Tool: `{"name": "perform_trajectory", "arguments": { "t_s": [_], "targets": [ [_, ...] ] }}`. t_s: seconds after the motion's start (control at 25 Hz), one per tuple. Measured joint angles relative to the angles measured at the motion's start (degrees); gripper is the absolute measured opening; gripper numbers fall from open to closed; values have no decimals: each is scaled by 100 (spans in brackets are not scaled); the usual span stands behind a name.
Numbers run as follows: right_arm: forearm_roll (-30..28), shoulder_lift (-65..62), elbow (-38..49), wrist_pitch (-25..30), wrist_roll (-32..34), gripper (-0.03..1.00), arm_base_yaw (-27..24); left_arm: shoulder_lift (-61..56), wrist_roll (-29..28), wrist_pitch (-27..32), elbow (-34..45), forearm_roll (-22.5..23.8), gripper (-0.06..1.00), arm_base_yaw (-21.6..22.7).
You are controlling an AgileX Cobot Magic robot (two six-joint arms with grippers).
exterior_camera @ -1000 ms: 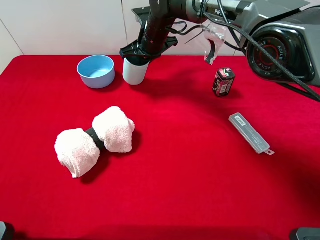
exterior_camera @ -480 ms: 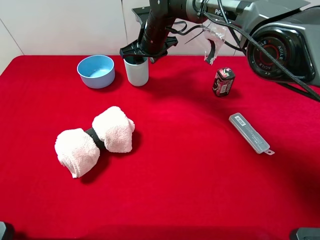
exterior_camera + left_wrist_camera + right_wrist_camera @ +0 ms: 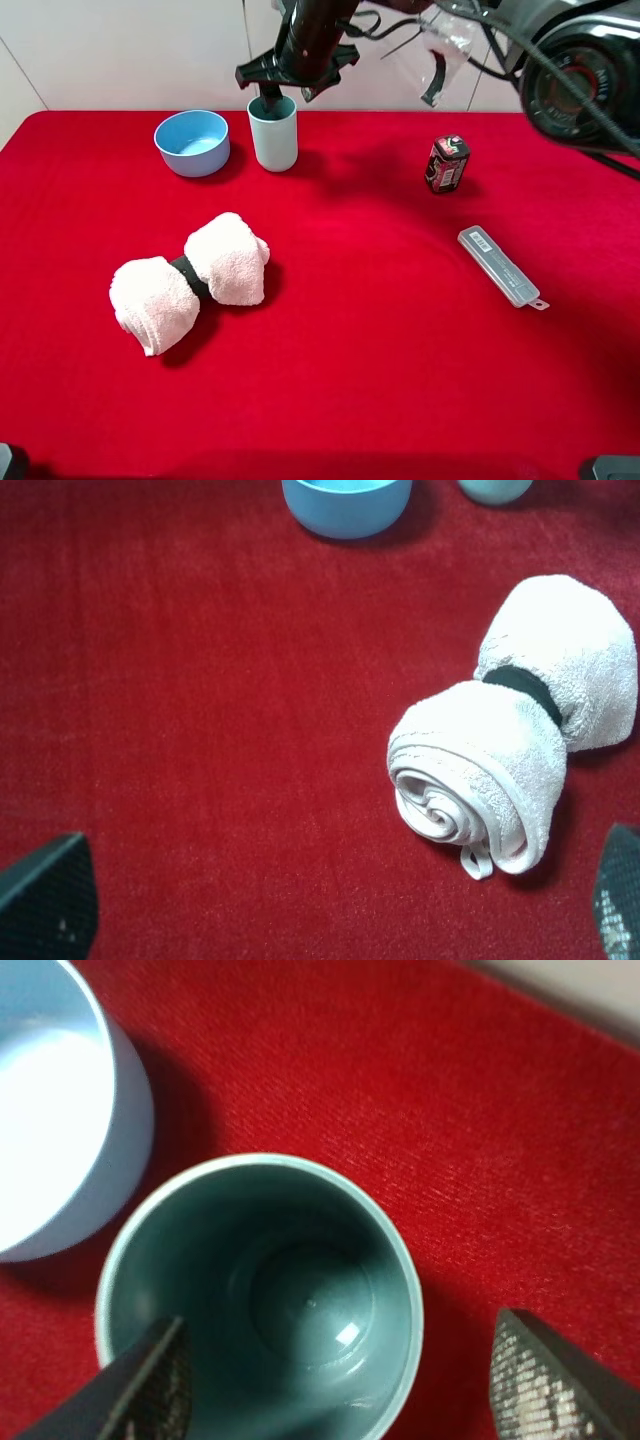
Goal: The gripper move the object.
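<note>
Fingertips [image 3: 140,1385] of the right end effector [image 3: 340,1395], cut off by the frame, spread about halfway, one inside and one outside the tumbler [image 3: 274,135]. Smooth teal plastic, it stands upright at upper left of the red table [image 3: 380,330], beside the blue bowl [image 3: 192,142].

No lettering is legible: print on the small dark battery [image 3: 447,163] and the sticker [image 3: 480,240] on the clear case [image 3: 505,272] is too small.

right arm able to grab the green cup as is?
Probably yes: the right gripper hangs over the upright cup, fingers part open astride its rim; the bowl sits close but apart.
</note>
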Motion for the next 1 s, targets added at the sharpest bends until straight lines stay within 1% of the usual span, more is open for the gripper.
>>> {"name": "perform_trajectory", "arguments": {
  "t_s": [0.16, 0.36, 0.48, 0.8, 1.0],
  "targets": [
    [0, -141, 0, 284, 0, 48, 0, 0, 0, 0, 0, 0, 98, 0],
    [0, -391, 0, 662, 0, 53, 0, 0, 0, 0, 0, 0, 98, 0],
    [0, -593, 0, 927, 0, 55, 0, 0, 0, 0, 0, 0, 98, 0],
    [0, -1065, 0, 1901, 0, 56, 0, 0, 0, 0, 0, 0, 98, 0],
    [0, -1403, 0, 1996, 0, 56, 0, 0, 0, 0, 0, 0, 98, 0]
  ]
}}
